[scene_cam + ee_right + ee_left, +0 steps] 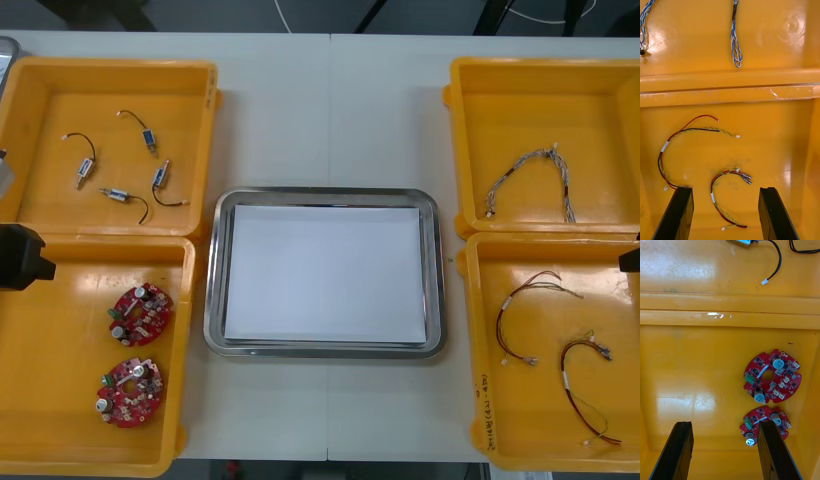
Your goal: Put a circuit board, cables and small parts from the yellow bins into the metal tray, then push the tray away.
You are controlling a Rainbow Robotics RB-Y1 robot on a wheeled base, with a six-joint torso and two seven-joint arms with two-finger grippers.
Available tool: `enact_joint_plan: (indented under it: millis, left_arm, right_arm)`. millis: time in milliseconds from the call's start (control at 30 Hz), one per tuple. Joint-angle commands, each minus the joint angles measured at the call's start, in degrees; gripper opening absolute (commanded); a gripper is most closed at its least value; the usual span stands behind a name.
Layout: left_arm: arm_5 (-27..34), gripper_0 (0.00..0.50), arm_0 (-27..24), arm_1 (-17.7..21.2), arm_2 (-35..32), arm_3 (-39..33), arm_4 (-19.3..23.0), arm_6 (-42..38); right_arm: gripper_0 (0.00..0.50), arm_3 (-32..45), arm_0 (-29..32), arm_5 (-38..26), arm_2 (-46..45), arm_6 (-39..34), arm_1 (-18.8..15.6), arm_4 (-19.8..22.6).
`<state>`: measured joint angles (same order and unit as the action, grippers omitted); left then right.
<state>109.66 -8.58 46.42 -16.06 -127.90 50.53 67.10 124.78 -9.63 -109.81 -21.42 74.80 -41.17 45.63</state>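
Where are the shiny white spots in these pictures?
Left wrist view: glare on the left bin beside the boards. Right wrist view: pale streaks on the right bin near the cables. Front view: the tray rim gleams.

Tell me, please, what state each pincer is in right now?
Left pincer: open, empty, over the circuit boards.
Right pincer: open, empty, over the red and yellow cables.

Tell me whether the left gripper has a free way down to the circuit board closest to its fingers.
Probably yes. The left gripper hangs open over the yellow bin; that circuit board lies flat, uncovered, partly behind one finger, apart from the other circuit board.
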Motion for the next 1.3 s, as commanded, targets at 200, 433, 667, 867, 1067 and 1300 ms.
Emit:
enact_joint_plan:
  millis: [200, 433, 667, 867, 1067, 1300]
  left_arm:
    - [0.34, 0.5, 0.84, 2.36, -1.69, -1.74, -0.08, 1.37]
    - [0.34, 0.5, 0.84, 2.36, -1.69, -1.74, -0.08, 1.37]
    - [0.34, 0.5, 0.84, 2.36, -1.69, -1.74, -0.08, 1.37]
    - [0.34, 0.5, 0.84, 2.36, -1.69, -1.74, -0.08, 1.37]
    - [0.34, 0.5, 0.84, 2.36, -1.69, -1.74, -0.08, 1.37]
    - [0.34, 0.5, 0.84, 2.36, -1.69, -1.74, -0.08, 1.37]
  right_arm:
    - [0.5, 1.6, 0.84, -0.19, -1.78, -1.14, 0.57, 0.34]
    - [0.5, 1.6, 0.84, -0.19, -1.78, -1.14, 0.57, 0.34]
    - [0.5, 1.6, 0.84, -0.19, -1.78, -1.14, 0.57, 0.34]
    - [0.5, 1.6, 0.84, -0.19, -1.78, -1.14, 0.57, 0.34]
    - [0.5, 1.6, 0.84, -0.19, -1.78, -1.14, 0.57, 0.34]
    - [0.5, 1.6, 0.84, -0.19, -1.78, -1.14, 0.57, 0.34]
